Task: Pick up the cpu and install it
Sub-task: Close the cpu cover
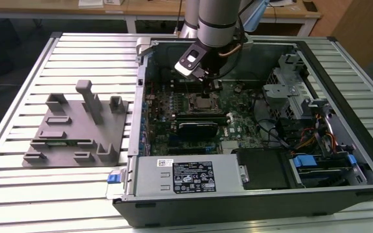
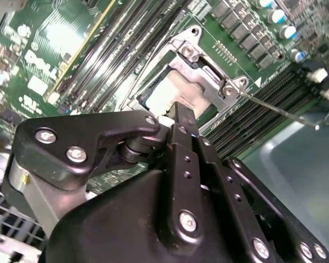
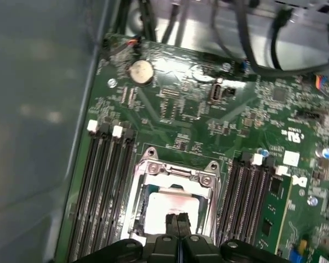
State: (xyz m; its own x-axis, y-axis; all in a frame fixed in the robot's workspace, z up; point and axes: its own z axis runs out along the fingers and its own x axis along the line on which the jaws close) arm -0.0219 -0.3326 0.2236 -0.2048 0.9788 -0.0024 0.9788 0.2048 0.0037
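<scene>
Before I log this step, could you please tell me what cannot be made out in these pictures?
First wrist view: one edge of the chip, hidden by the shut fingers.
Second wrist view: much of the socket, behind the gripper.
Exterior view: whether fingers touch the chip, too small.

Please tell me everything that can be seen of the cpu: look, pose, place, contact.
The cpu is a small square chip with a pale, silvery metal top. It lies flat inside the metal socket frame on the green motherboard. The gripper, shut, stands right over it; whether they touch cannot be told.
</scene>
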